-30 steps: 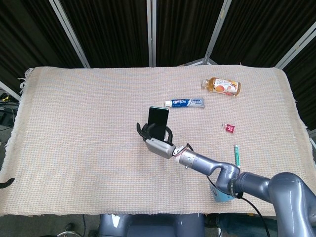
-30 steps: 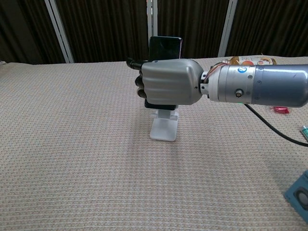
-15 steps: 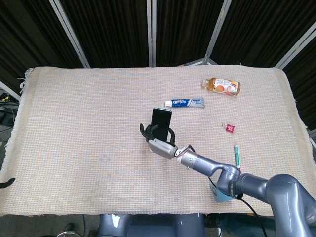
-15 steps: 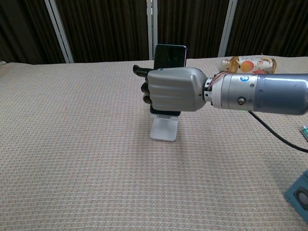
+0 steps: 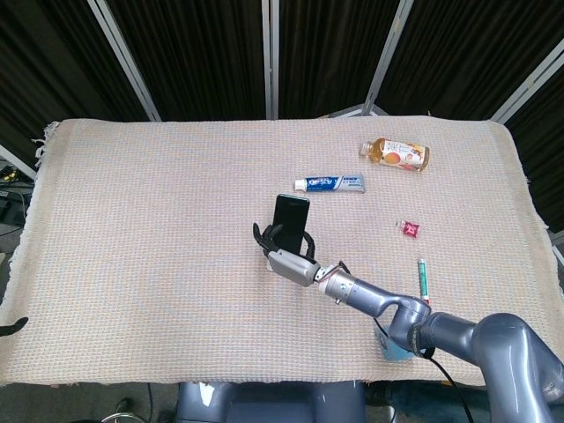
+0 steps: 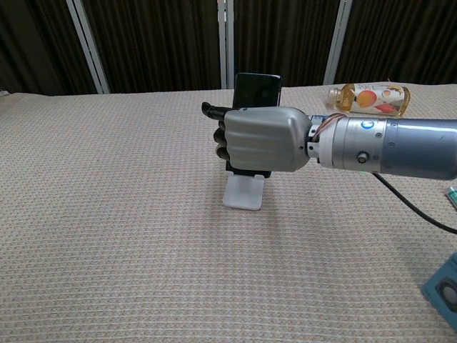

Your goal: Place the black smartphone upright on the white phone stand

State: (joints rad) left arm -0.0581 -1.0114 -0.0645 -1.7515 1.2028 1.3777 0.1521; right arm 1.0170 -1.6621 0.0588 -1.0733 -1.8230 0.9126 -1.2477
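Note:
My right hand (image 6: 260,139) (image 5: 287,256) grips the black smartphone (image 6: 257,90) (image 5: 290,213) upright, fingers wrapped around its lower half. The phone's top sticks out above the hand. The white phone stand (image 6: 243,191) sits on the cloth directly below the hand; only its base and lower post show, the cradle is hidden behind the hand. Whether the phone rests in the cradle I cannot tell. In the head view the stand is hidden by the hand. My left hand is out of both views except for a black fingertip at the head view's left edge.
A toothpaste tube (image 5: 329,183) lies behind the phone, an orange drink bottle (image 5: 396,154) (image 6: 368,96) at the back right. A small red packet (image 5: 410,228) and a green pen (image 5: 422,276) lie to the right. A blue object (image 6: 443,286) sits at the near right edge.
My right hand has carried the phone to the right and lower, closer to the stand's top. The stand has not moved.

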